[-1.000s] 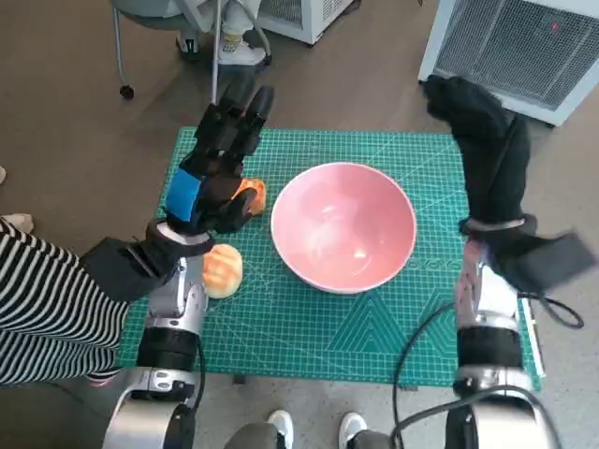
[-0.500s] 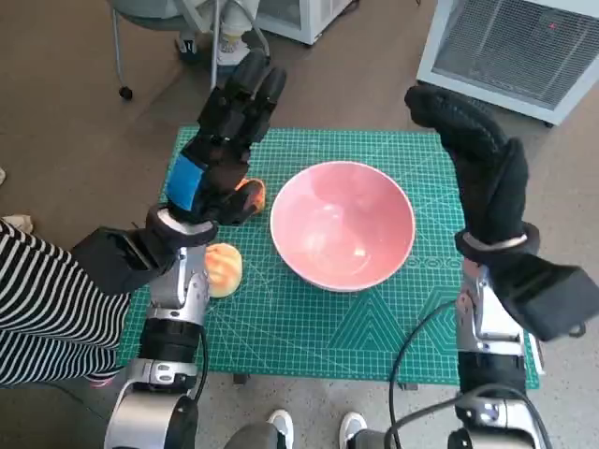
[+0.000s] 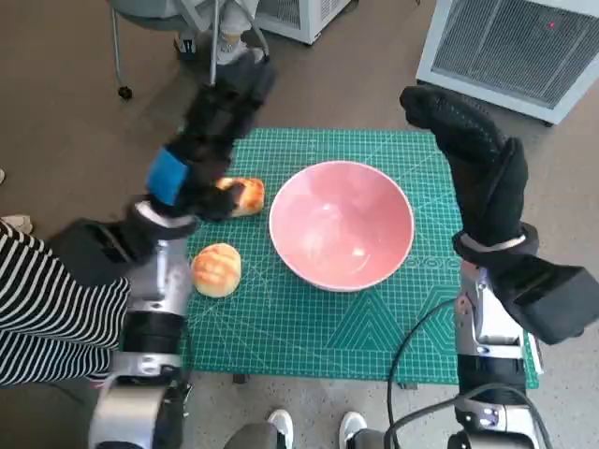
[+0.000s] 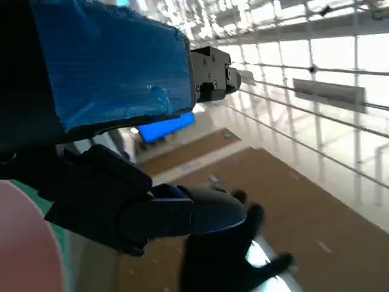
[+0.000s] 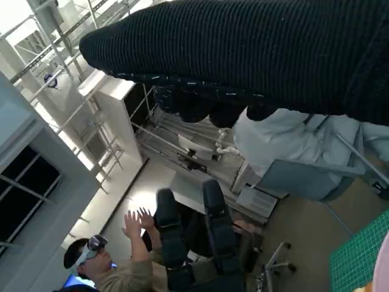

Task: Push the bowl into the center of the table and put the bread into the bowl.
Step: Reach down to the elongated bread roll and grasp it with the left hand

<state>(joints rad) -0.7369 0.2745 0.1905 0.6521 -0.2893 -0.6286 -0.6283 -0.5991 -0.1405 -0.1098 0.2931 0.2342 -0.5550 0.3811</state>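
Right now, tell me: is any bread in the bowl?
No: the pink bowl holds nothing, and both bread rolls lie on the green mat beside it.

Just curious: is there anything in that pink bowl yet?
Empty. The pink bowl shows only its bare inside; both bread rolls lie on the mat beside it.

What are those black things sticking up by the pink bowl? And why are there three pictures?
Those are a robot's two hands. The left hand has blue tape on its back; the right hand wears a black knitted glove. Both are raised and hold nothing. The big picture comes from a camera on the robot's head, looking down. The other two come from cameras behind each hand. On the green cutting mat sit a pink bowl and two golden bread rolls, beside the bowl.
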